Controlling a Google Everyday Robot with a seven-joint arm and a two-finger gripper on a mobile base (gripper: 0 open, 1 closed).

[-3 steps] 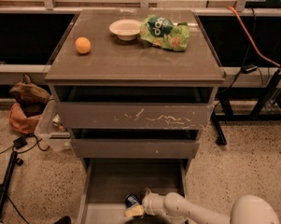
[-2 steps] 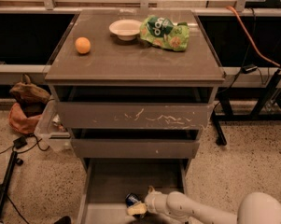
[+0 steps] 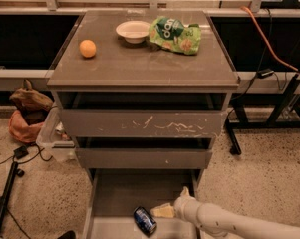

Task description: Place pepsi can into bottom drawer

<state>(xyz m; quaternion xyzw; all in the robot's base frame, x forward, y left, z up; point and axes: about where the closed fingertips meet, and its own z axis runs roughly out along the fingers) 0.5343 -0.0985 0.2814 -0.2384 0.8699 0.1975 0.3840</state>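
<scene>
Down in the open bottom drawer (image 3: 132, 190), the pepsi can (image 3: 144, 220) lies tilted on the flat floor near the front end. The gripper (image 3: 161, 211) has risen clear of the can, on the arm's side. The gripper is open, not clamped on the can. We judge the risk to lie in the retreat: a nudge could set the can rolling.
</scene>
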